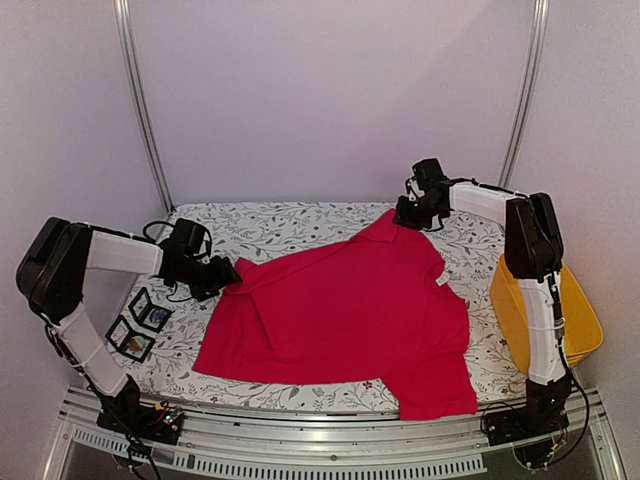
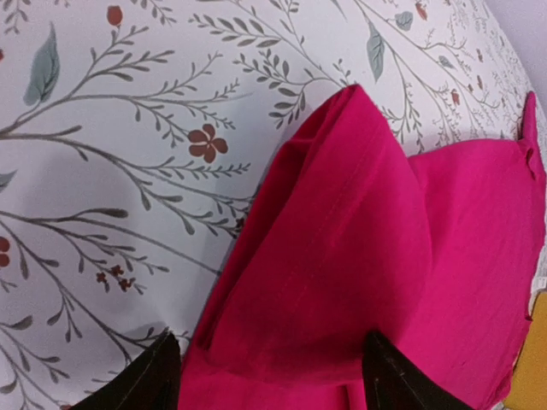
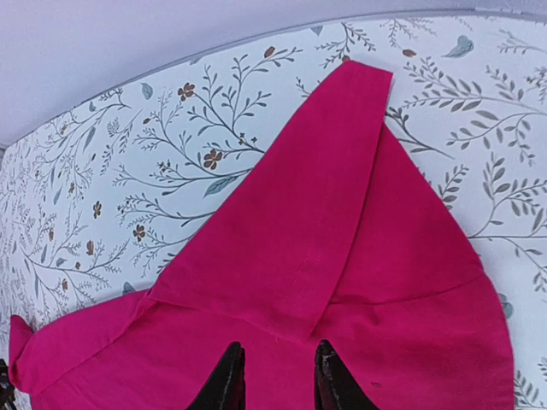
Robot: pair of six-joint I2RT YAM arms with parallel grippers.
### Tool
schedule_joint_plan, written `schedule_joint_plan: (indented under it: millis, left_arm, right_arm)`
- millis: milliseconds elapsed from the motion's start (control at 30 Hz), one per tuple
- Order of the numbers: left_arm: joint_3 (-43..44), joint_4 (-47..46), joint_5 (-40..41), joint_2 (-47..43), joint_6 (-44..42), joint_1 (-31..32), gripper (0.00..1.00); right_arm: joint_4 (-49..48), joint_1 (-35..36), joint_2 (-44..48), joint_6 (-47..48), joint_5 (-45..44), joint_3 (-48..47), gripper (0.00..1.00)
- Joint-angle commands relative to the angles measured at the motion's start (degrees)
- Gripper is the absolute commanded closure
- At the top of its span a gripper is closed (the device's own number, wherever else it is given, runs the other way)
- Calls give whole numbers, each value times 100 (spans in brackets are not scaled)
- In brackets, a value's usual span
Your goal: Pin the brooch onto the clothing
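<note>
The T-shirt (image 1: 340, 310) is matt, soft red cloth; the tablecloth (image 1: 270, 225) smooth, matt printed fabric.

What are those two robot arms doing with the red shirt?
The red T-shirt lies spread on the flowery tablecloth. The left gripper sits at one corner of the bottom hem, its fingers wide apart on either side of a raised fold. The right gripper is over a sleeve with its fingers close together; whether it is pinching the cloth is unclear. Nothing looks pinned to the shirt yet.
</note>
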State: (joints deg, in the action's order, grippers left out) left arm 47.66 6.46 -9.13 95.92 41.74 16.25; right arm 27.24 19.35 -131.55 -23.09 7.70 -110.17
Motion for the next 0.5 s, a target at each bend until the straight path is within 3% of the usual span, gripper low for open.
schedule_joint_plan:
  millis: [0, 200, 367, 467]
  left_arm:
    - [299, -357, -225, 394, -127, -70, 30]
    - [333, -314, -278, 554, -56, -87, 39]
    - [86, -372, -325, 209, 30, -45, 53]
    - [22, -355, -336, 32, 19, -14, 54]
  right_arm:
    - [-365, -53, -712, -544, 557, -556, 70]
    - [-505, -50, -1084, -863, 637, -566, 64]
    - [-711, -52, -1154, -1026, 830, -355, 64]
    - [-801, -54, -1208, -1140, 1061, -320, 64]
